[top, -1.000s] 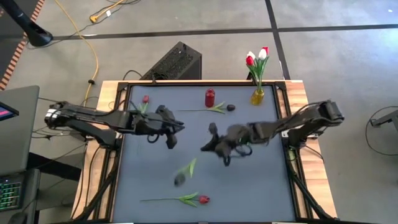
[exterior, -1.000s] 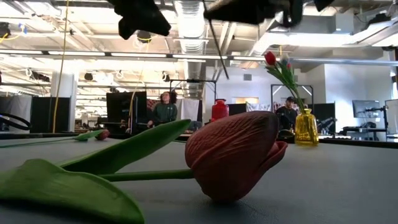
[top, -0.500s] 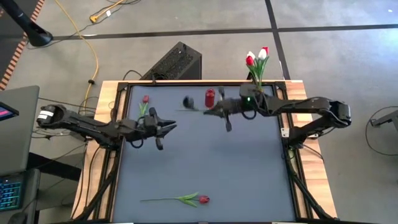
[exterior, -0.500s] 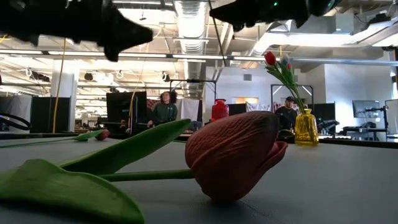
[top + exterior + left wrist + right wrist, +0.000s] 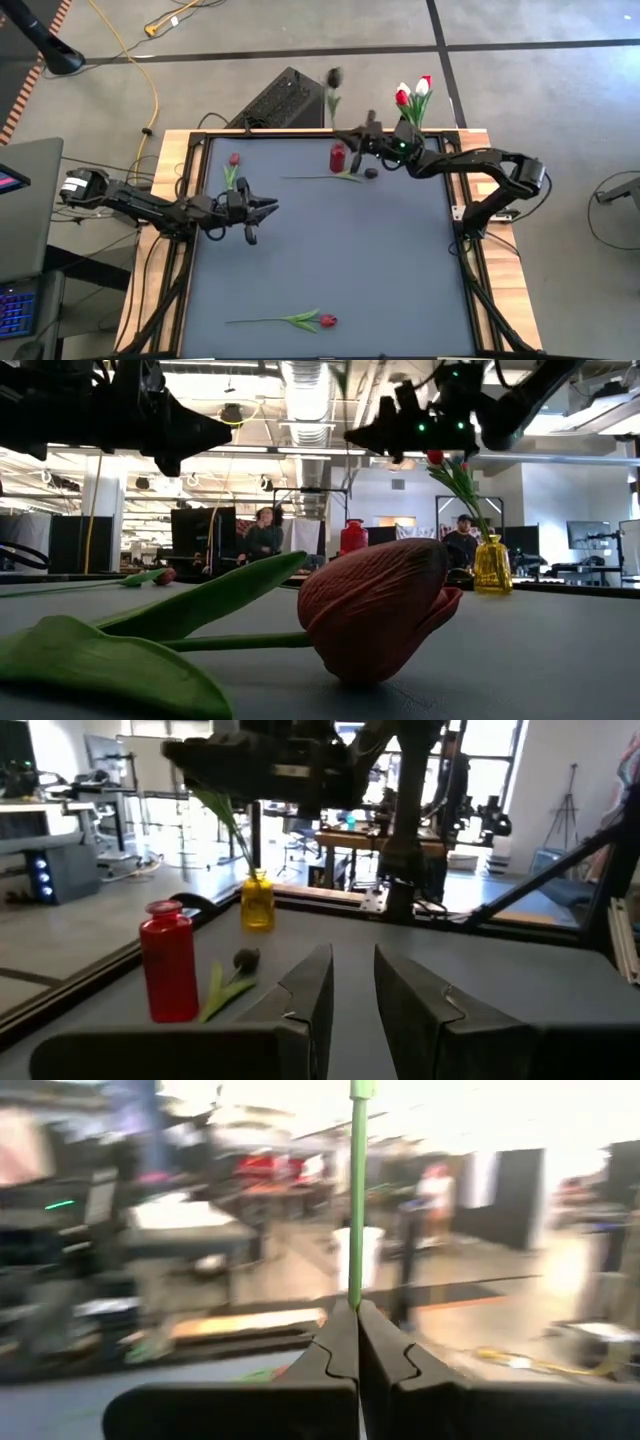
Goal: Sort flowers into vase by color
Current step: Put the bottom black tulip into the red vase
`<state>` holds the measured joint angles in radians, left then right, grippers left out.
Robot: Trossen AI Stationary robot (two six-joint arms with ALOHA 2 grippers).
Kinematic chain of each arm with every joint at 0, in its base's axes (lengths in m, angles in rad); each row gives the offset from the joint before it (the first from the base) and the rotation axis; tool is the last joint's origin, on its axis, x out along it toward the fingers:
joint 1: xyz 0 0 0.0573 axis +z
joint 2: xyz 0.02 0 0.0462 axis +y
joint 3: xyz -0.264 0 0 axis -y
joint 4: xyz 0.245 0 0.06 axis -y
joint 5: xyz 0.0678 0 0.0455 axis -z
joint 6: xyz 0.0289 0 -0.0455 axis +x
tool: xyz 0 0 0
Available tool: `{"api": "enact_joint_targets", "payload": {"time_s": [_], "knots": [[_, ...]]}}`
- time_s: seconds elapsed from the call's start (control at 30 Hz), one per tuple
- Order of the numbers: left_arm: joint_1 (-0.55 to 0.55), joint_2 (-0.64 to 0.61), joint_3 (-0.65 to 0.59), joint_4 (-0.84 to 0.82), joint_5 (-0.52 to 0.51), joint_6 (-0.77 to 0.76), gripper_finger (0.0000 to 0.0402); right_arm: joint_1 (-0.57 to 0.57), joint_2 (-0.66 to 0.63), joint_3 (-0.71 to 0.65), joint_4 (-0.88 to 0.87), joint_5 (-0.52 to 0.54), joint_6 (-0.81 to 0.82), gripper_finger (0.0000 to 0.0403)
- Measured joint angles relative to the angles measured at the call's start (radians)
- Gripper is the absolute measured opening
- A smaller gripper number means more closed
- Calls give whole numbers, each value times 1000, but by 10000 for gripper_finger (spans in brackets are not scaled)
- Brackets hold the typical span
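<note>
Right gripper (image 5: 352, 137) up beside the red vase (image 5: 338, 157), fingers pinched tight on a dark tulip's stem (image 5: 357, 1190), dark head (image 5: 334, 77) lifted beyond the table's far edge. Left gripper (image 5: 262, 207) hovering at left-centre, jaws narrowly parted, holding nothing. Red tulip (image 5: 326, 321) lying near the front edge.

Bright overhead lights, right wrist view motion-blurred w/ glare, low-view foreground soft.

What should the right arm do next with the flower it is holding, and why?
Probably lower the dark tulip, stem first, into the red vase. The right gripper pinches its green stem upright, almost above that vase, which looks empty; the yellow vase holds red and white tulips.
</note>
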<state>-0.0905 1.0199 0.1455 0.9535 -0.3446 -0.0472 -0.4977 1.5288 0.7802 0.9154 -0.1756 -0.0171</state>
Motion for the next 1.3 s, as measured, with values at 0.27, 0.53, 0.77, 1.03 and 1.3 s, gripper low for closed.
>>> {"api": "enact_joint_targets", "payload": {"time_s": [0.27, 0.53, 0.77, 1.03, 1.3], "knots": [[1, 0, 0, -2, 20, 2, 65, -14, 21, -50, 102, 159, -6, 17], [1, 0, 0, -6, 23, -3, 65, -16, 160, -52, 362, 175, 43, 17], [1, 0, 0, -26, 27, -26, 65, -23, 175, -52, 348, 175, 44, 17], [1, 1, 0, -37, 28, -45, 65, -22, 169, -52, 316, 175, 44, 17], [1, 1, 0, -60, 29, -47, 65, -15, 87, -52, 164, 173, 34, 17]]}}
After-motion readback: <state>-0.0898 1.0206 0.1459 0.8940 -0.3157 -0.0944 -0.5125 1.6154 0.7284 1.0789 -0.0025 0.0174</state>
